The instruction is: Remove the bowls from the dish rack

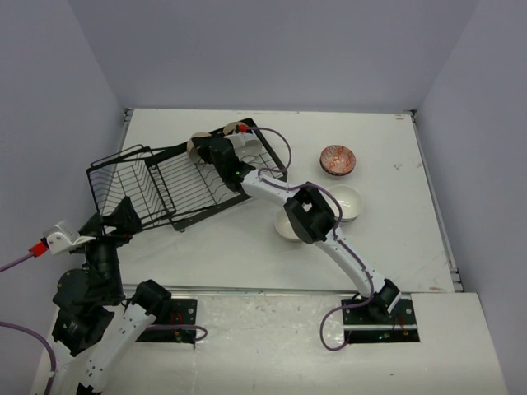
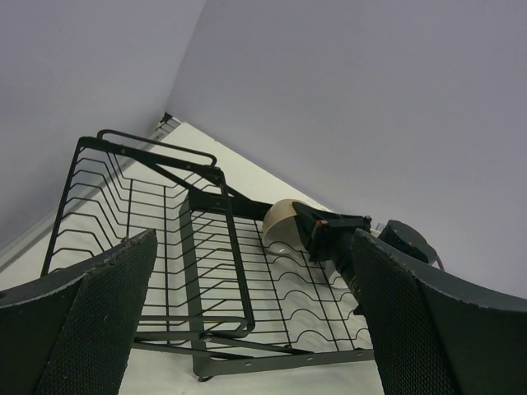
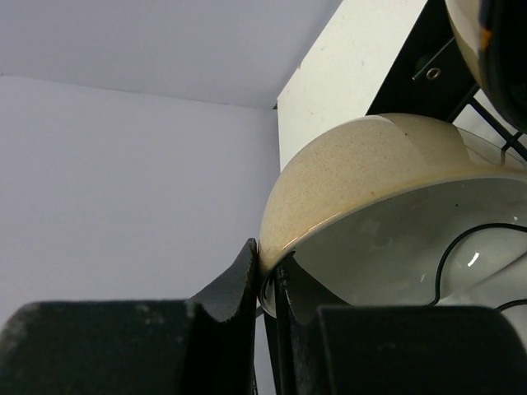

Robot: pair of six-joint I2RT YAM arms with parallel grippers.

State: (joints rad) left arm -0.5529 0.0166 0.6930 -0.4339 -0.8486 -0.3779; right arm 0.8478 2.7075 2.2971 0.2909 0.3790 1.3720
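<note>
Right gripper (image 3: 265,257) pinches a beige bowl (image 3: 354,173), seemingly in the dish rack (image 1: 165,185); left gripper (image 2: 254,240) gapes wide.

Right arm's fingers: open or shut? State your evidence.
Shut on the beige bowl: in the wrist view the right fingers pinch its rim, one outside, one inside.

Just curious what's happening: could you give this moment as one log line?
right gripper: pinching rim of beige bowl in dish rack | left gripper: open, beside rack | speckled bowl: on table
</note>
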